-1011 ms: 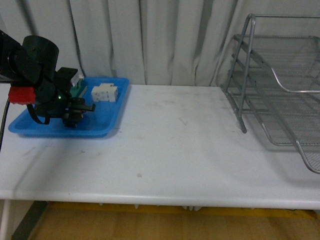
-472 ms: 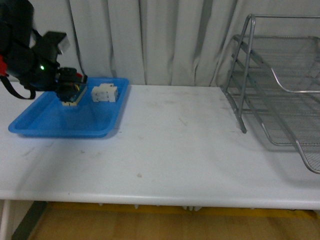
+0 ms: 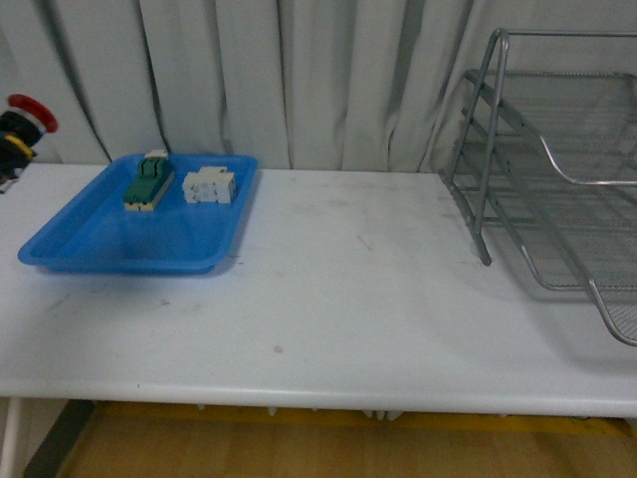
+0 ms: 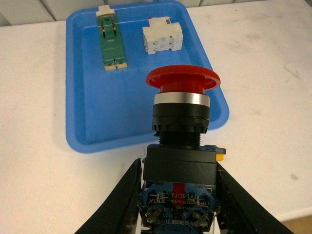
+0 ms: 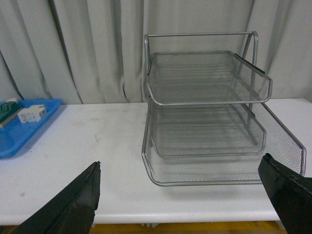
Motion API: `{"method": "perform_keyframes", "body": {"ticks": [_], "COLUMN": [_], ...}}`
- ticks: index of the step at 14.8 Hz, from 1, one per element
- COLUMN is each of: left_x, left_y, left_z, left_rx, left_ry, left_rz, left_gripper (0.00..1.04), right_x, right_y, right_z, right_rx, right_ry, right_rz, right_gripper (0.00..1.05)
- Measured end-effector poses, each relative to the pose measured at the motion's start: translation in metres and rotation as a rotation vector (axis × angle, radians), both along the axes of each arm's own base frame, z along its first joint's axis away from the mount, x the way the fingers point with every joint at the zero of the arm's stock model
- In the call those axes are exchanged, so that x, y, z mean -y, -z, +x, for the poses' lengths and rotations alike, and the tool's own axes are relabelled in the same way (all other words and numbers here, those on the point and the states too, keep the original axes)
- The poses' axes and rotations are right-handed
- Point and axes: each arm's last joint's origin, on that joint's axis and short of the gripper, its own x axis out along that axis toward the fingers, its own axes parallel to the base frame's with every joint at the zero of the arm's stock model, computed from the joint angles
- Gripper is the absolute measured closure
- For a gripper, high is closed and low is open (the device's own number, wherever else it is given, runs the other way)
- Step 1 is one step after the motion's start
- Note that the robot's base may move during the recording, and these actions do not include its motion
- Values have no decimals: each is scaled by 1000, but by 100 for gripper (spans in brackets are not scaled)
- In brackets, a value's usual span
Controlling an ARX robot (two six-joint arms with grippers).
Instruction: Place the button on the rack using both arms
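Observation:
The button (image 4: 181, 122), with red mushroom cap, silver ring and black-blue body, is clamped between the black fingers of my left gripper (image 4: 179, 195), held above the table near the blue tray. In the front view the button's red cap (image 3: 30, 110) and part of its body show at the far left edge, lifted above the table. The silver wire-mesh rack (image 3: 557, 179) stands at the right of the table and faces my right wrist camera (image 5: 207, 117). My right gripper (image 5: 187, 195) is open wide and empty, in front of the rack and well short of it.
A flat blue plastic tray (image 3: 100, 239) at the back left holds a green block (image 3: 148, 183) and a white block (image 3: 209, 185); both show in the left wrist view too (image 4: 111, 41) (image 4: 162, 37). White curtains hang behind the white table (image 3: 348, 289).
My left arm has lifted out of the blue tray and swung left, almost out of the front view, carrying the button up. The green block now lies uncovered in the tray.

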Motion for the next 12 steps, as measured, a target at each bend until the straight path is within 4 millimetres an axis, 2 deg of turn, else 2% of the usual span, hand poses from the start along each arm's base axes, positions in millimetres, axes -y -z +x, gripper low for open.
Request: {"method": "perform_keyframes", "body": {"ticks": [4,5,9,12], "left_x": [-27,-31,-24,-16], "left_y": [-5,-2,24,24], "left_z": [-58,-67,-71,-68], "left_rx": [65,74,30,51], "left_ry": [-53,-58,-30,-10], "left_rz": [23,31,19,35], "left_gripper": [68,68,68,68], "right_x": [0,0,0,0], "right_y": [0,0,0,0], "right_z": [0,0,0,0], "right_rx": [0,0,0,0], "right_ry": [0,0,0,0], "right_rz": [0,0,0,0], "right_gripper": [6,6,6,6]}}
